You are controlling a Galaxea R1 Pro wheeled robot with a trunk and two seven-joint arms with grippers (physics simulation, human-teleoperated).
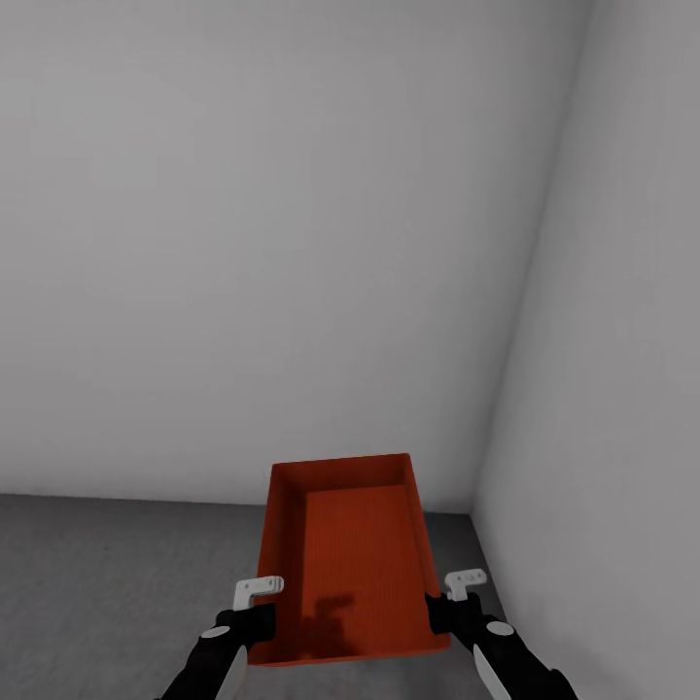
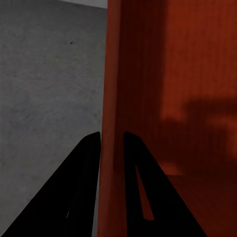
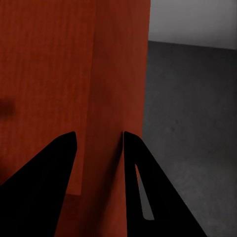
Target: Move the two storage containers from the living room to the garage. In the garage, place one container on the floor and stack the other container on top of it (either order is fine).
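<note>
One orange-red open-top storage container (image 1: 345,554) is held level in front of me over the dark grey garage floor (image 1: 117,583), its long axis pointing away. My left gripper (image 1: 261,608) is shut on its left wall near the front corner. In the left wrist view the black fingers (image 2: 89,163) straddle that thin wall (image 2: 111,74). My right gripper (image 1: 442,605) is shut on the right wall. In the right wrist view its fingers (image 3: 133,168) sit on either side of that wall (image 3: 118,74). The bin is empty inside. I cannot tell whether its underside touches the floor.
A plain white wall (image 1: 292,243) stands straight ahead and meets a second white wall (image 1: 622,389) in a corner at the right, just beyond the container. Open concrete floor stretches to the left.
</note>
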